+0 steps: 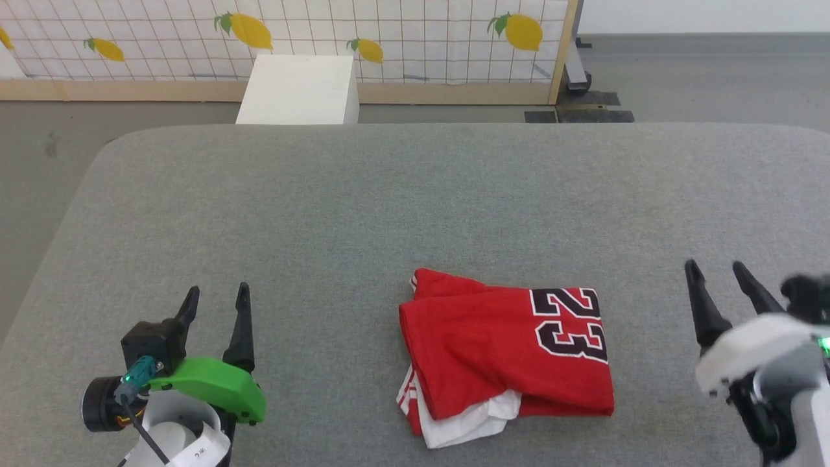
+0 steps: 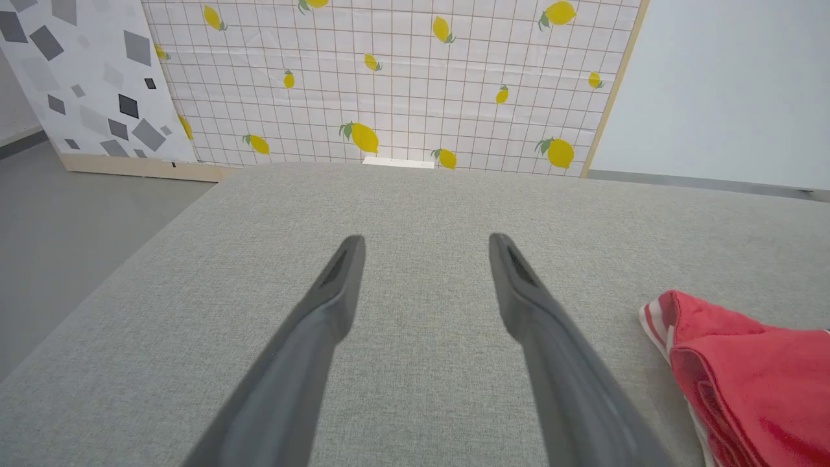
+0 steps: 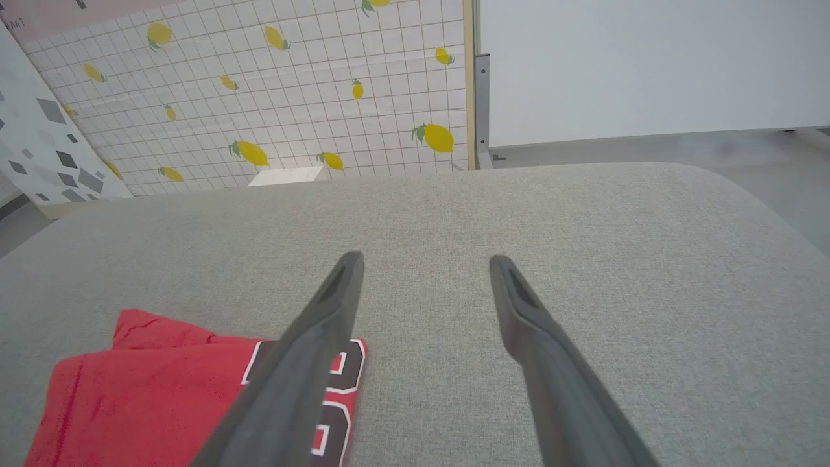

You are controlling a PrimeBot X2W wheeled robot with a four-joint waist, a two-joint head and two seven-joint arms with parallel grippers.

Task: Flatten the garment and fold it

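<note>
Bright even light, faint shadows, wrist views wide-angle, near edges blurred

The left gripper [image 1: 218,292] sits at the near left. Its two long dark fingers [image 2: 324,311] point toward the far side and are spread well apart with nothing between them. Behind them a green wrist cover [image 1: 214,384] arches over the joint, with a black camera block [image 1: 152,342] on its left and a pale forearm [image 1: 178,441] nearer still. The right gripper [image 1: 716,267] sits at the near right, likewise parted and empty, its tips leaning slightly to the left. Its white wrist shell [image 1: 752,347] looks blurred, and a small green light [image 1: 825,346] glows at its right side.
</note>
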